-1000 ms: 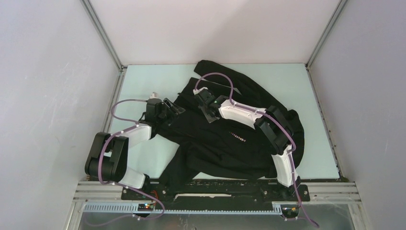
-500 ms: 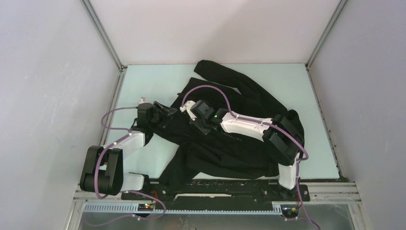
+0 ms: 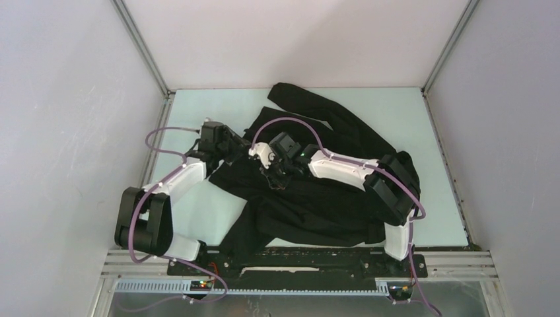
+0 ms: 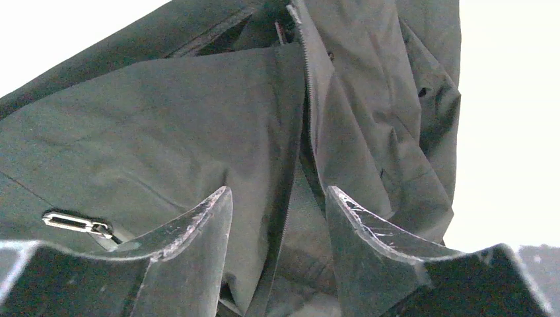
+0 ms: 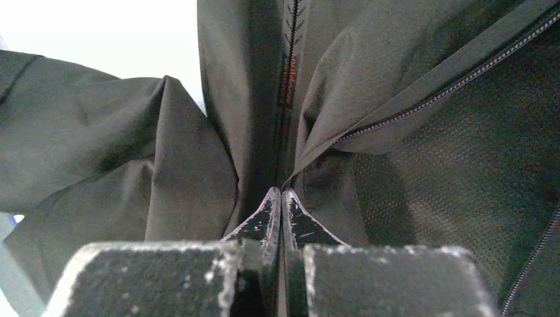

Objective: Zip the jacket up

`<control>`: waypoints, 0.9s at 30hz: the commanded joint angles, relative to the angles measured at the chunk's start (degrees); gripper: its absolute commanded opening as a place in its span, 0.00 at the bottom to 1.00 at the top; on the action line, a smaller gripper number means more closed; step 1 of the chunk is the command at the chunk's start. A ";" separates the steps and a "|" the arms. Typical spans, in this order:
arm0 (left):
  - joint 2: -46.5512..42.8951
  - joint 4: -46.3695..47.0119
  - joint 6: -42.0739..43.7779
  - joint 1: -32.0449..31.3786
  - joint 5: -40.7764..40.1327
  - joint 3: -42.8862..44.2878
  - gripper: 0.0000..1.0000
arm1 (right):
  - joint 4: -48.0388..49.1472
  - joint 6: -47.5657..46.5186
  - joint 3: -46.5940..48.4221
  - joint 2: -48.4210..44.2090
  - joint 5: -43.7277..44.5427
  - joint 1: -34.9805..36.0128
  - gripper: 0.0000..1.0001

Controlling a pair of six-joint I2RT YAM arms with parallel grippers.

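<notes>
Pale table (image 3: pixel 396 112) holds crumpled black jacket (image 3: pixel 310 205); left claw (image 4: pixel 277 191) spread, right claw (image 5: pixel 282 191) pressed together.

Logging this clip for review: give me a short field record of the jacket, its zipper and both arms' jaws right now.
jacket: black, crumpled on the table
zipper: toothed edge loose, front not fully closed
left jaws: open, astride that edge
right jaws: shut, tips at the zipper seam; grip unclear
</notes>
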 commanded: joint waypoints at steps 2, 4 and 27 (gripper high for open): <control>1.05 -5.97 4.15 -1.08 -3.20 4.74 0.60 | 2.66 3.68 0.93 0.39 -13.24 -3.78 0.00; 3.44 -7.18 5.43 -1.20 -1.89 7.27 0.59 | 3.21 4.54 0.96 0.68 -14.61 -4.74 0.00; 21.42 -11.49 10.21 -6.76 -4.26 24.62 0.42 | 6.64 6.38 -1.68 -1.20 -14.53 -5.78 0.00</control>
